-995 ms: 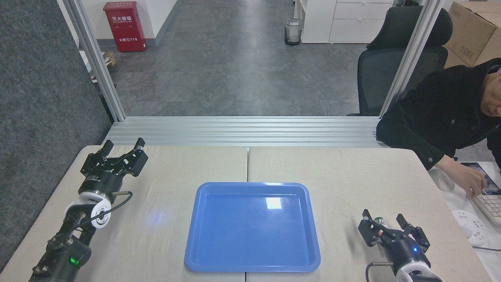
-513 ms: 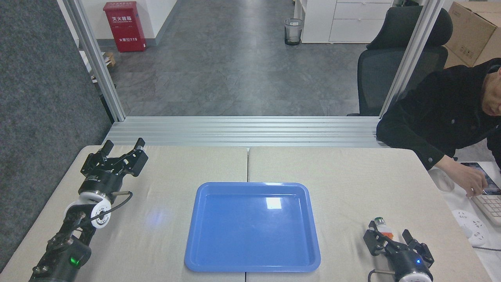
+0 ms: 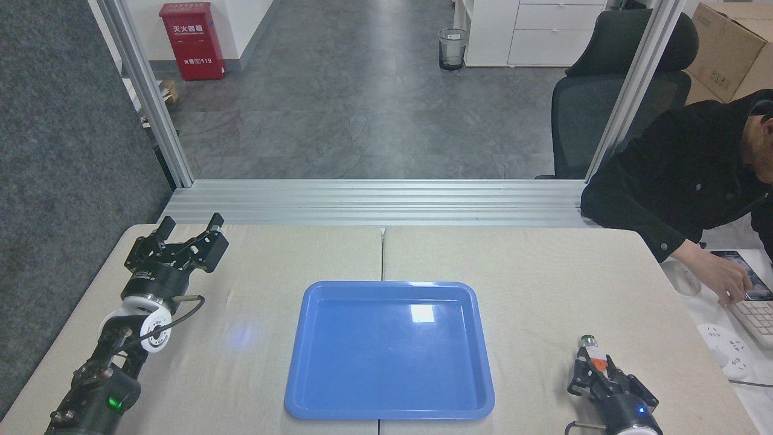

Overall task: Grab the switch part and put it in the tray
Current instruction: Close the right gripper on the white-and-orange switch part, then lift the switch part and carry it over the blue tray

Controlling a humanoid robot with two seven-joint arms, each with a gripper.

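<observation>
The glossy blue tray (image 3: pixel 389 350), rimmed with rounded corners, lies well left of the right gripper (image 3: pixel 598 373). That gripper's jaws clamp the switch part (image 3: pixel 590 353): white body, orange band, silver collar, green cap protruding beyond the fingertips. The left gripper (image 3: pixel 190 226) stands spread wide.

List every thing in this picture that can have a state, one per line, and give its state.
left gripper: open, empty, above the table's left side.
right gripper: fingers closed around the switch part.
switch part: gripped, green cap pointing away from the robot.
tray: flat on the table, nothing in it.
person's hand: resting at a keyboard beside the table.
</observation>
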